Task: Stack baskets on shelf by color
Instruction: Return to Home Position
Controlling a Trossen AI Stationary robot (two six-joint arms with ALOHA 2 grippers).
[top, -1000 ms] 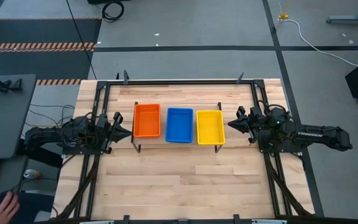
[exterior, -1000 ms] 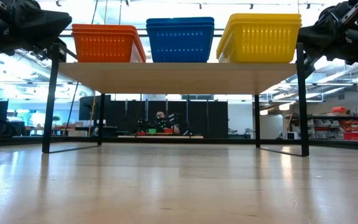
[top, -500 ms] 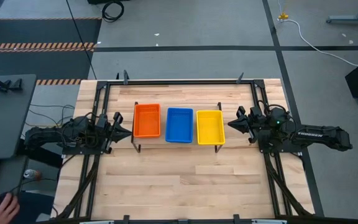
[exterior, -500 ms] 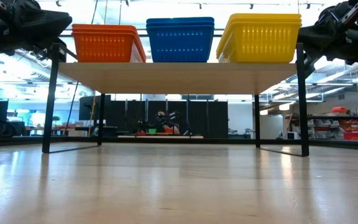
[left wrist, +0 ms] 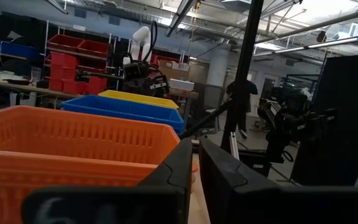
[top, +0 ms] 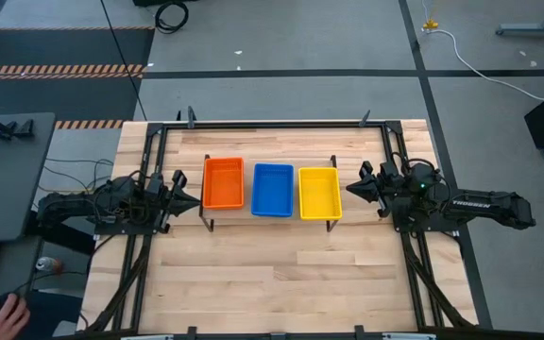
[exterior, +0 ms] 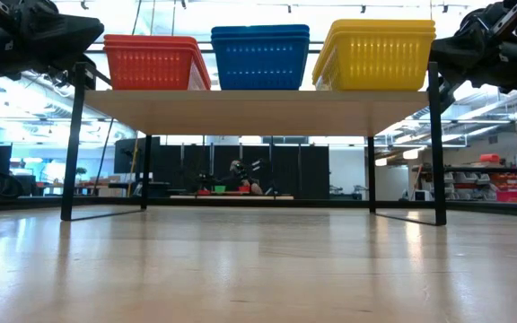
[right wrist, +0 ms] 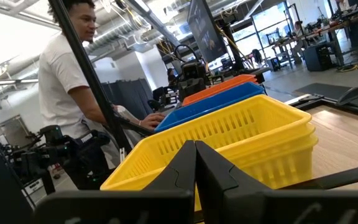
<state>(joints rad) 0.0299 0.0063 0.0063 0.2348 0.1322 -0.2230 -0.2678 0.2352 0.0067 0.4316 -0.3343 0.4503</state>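
Shelf (exterior: 258,111), upper centre of desk (top: 272,274): orange baskets (top: 223,182), blue baskets (top: 273,189) and yellow baskets (top: 319,192), stacked by colour, side by side from left to right. Lower half of desk bare. Left end effector (top: 195,200): clenched, empty, just left of the shelf, level, pointing at it. Right end effector (top: 351,189): clenched, empty, just right of the shelf, mirrored.
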